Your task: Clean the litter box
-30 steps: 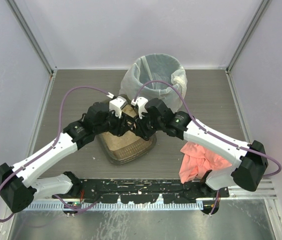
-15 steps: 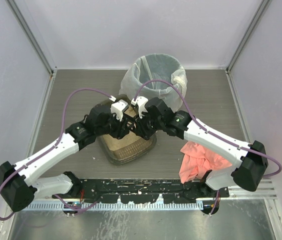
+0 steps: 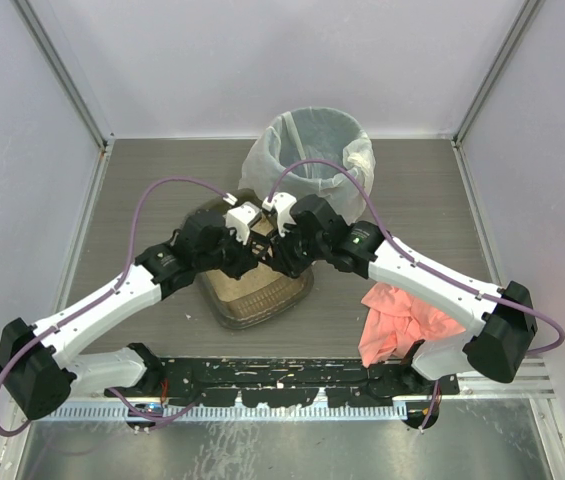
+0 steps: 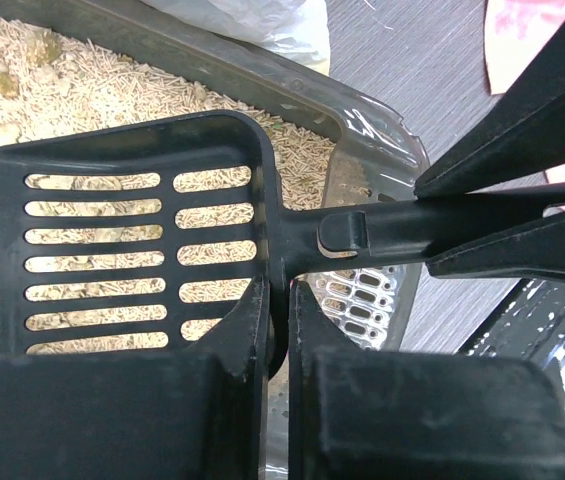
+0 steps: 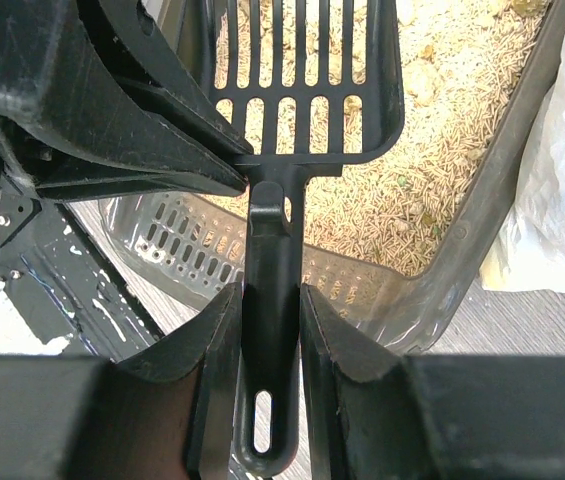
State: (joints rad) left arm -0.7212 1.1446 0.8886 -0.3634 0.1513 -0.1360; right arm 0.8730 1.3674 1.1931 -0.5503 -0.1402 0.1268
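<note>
Now, left pincer [image 4: 280,300], right pincer [image 5: 270,300] tight on scoop [image 4: 142,150]; pellets [image 4: 112,90] in litter box [image 4: 292,92].

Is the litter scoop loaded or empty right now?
Empty. The scoop has bare black bars; pellets show only through its slots, lying in the litter box beneath.

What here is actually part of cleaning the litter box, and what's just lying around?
Part of the job:
litter box
black slotted scoop, clamped in both arms' jaws
white-bagged bin, probably for the waste

Just lying about:
pink cloth, untouched
</note>
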